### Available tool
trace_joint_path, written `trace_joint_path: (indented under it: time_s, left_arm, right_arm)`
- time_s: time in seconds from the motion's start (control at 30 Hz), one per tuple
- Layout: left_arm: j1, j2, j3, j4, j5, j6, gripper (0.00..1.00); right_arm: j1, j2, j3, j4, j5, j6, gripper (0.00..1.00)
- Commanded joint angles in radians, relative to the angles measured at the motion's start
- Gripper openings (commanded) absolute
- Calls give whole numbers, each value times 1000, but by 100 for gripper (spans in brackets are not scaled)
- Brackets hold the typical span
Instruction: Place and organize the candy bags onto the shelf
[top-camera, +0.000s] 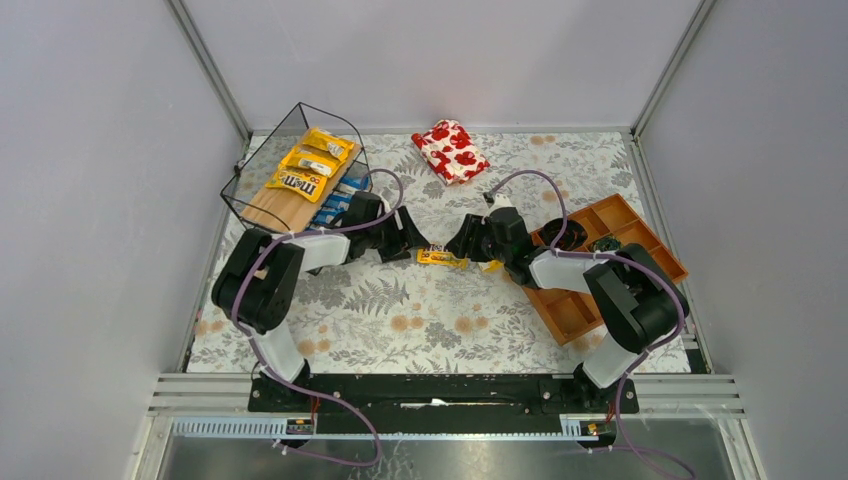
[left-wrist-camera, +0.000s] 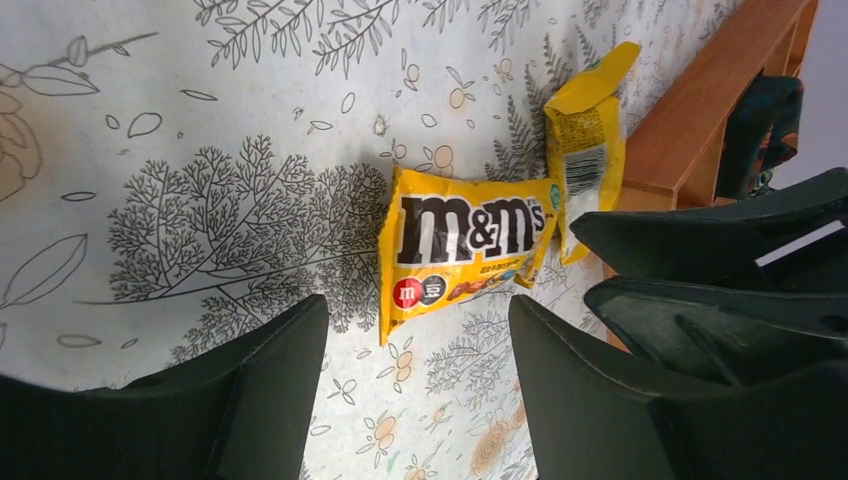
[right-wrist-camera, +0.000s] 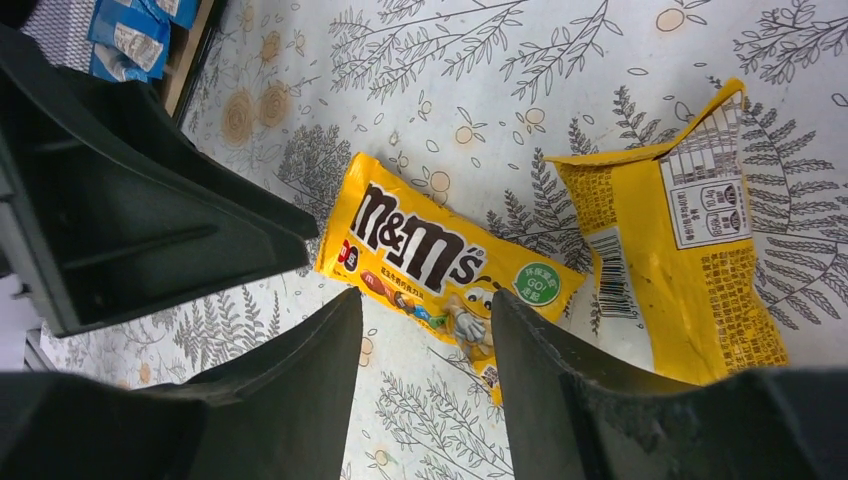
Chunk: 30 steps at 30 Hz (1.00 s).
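Packet in reach: face-up yellow packet (left-wrist-camera: 465, 245) on tablecloth (top-camera: 400, 310), right of shelf (top-camera: 280, 205), between both grippers' fingertips.
Left gripper (left-wrist-camera: 418, 310): jaws wide, holding nothing.
Right gripper (right-wrist-camera: 425, 300): jaws partly apart over packet's edge, no grip seen.
Loose count: two; back-up yellow packet (left-wrist-camera: 585, 160) just beyond, farther from shelf.
Shelf count: three yellow packets (top-camera: 312, 162) on top board; blue packets (top-camera: 335, 205) below, at least three.
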<state>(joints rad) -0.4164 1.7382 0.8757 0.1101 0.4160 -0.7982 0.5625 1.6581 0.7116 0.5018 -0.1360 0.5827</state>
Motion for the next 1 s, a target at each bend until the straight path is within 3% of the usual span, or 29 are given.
trace_joint_path:
  time_s: [0.0,0.27,0.7,0.87,0.97]
  left_arm:
    - [7,52,14,89,70,-13,70]
    - [8,128,14,169,116,-49,62]
    - [22,198,-56,446,217,-202,38]
    - [22,160,-49,430,217,-189,22]
    - [22,99,-33,354,190,-138,15]
  right_arm:
    - [-3,-13,12,19,41,49,57]
    - [-4,58,27,42,15,117,52]
    - [-9,76,38,51,2,108,52]
    - [-16,41,6,102,-16,81,53]
    - [-20,4,-19,132,-14,53,61]
